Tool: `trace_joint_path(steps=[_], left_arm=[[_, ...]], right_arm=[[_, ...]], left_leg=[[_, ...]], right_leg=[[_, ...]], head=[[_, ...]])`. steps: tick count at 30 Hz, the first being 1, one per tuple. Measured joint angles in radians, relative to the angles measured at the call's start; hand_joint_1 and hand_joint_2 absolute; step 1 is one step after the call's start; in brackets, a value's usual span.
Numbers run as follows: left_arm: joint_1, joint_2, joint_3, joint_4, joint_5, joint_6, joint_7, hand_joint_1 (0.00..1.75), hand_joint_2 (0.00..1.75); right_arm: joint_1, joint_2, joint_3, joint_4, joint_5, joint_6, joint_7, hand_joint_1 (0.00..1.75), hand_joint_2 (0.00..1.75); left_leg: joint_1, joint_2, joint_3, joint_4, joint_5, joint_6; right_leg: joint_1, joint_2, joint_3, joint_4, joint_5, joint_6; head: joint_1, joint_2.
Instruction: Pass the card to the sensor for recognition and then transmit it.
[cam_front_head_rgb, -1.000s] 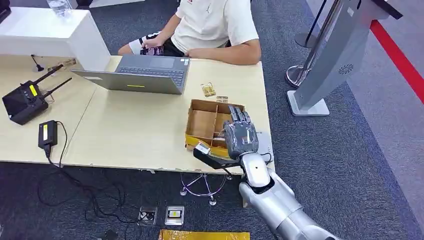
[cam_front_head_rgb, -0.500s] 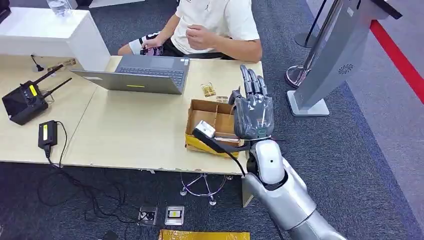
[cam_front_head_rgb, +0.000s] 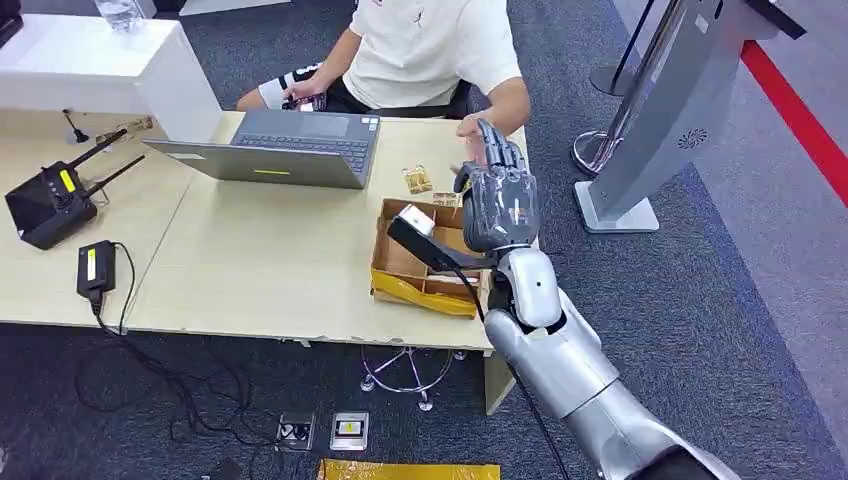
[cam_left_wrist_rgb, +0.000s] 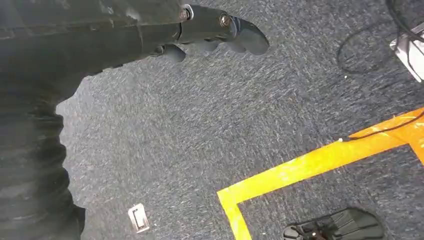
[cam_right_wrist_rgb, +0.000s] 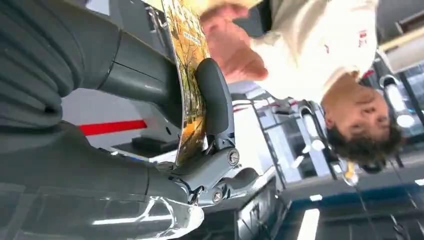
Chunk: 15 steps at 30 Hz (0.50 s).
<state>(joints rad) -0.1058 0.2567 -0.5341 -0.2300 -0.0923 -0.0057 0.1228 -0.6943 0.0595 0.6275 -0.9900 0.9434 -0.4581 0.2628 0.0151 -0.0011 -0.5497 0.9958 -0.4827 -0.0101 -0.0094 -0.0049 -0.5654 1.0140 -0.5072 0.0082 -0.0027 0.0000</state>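
The right robot hand (cam_front_head_rgb: 502, 205) is raised above the far right corner of the pale wooden desk (cam_front_head_rgb: 270, 260), fingers pointing up and away toward the person in the white t-shirt (cam_front_head_rgb: 430, 45) sitting on the far side. From the wrist camera you can see it's pinching a thin glossy card with a yellowish printed picture (cam_right_wrist_rgb: 189, 75) edge-on between the thick grey thumb (cam_right_wrist_rgb: 214, 102) and the darker fingers, so that robot hand is clamped on the card. The person's open hand (cam_right_wrist_rgb: 231, 47) is right there just past the card, near it, though I can't tell if it's touching. Under the raised arm sits an open brown cardboard box with dividers (cam_front_head_rgb: 412, 255) near the desk's front right edge, with some yellow tape along its front. A couple of small gold-coloured packets (cam_front_head_rgb: 417, 180) lie on the desk just beyond the box. A grey open laptop (cam_front_head_rgb: 285, 148) sits in front of the person, and further left there's a black box with antennas (cam_front_head_rgb: 50, 200) and a black power brick with a yellow label (cam_front_head_rgb: 96, 268). The left robot hand (cam_left_wrist_rgb: 215, 32) hangs down over the dark blue carpet (cam_left_wrist_rgb: 200, 130) near a yellow floor stripe (cam_left_wrist_rgb: 310, 165), fingers nearly straight, nothing in it.
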Motion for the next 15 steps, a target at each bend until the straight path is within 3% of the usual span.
trace_joint_path(steps=[8, 15], left_arm=[[-0.028, -0.005, -0.017, -0.002, -0.033, -0.019, 0.014, 0.0, 1.75], [-0.042, -0.01, -0.027, -0.002, -0.047, -0.025, 0.018, 0.0, 1.75]], right_arm=[[-0.094, 0.037, 0.0, 0.182, 0.023, -0.022, 0.061, 1.75, 1.75], [-0.142, 0.043, 0.0, 0.26, 0.062, -0.023, 0.095, 1.75, 1.75]], left_leg=[[0.0, 0.0, 0.0, 0.0, 0.0, 0.0], [0.0, 0.0, 0.0, 0.0, 0.0, 0.0]], right_leg=[[0.0, 0.001, 0.0, 0.0, 0.0, 0.0], [0.0, 0.0, 0.0, 0.0, 0.0, 0.0]], head=[[0.0, 0.0], [0.0, 0.0]])
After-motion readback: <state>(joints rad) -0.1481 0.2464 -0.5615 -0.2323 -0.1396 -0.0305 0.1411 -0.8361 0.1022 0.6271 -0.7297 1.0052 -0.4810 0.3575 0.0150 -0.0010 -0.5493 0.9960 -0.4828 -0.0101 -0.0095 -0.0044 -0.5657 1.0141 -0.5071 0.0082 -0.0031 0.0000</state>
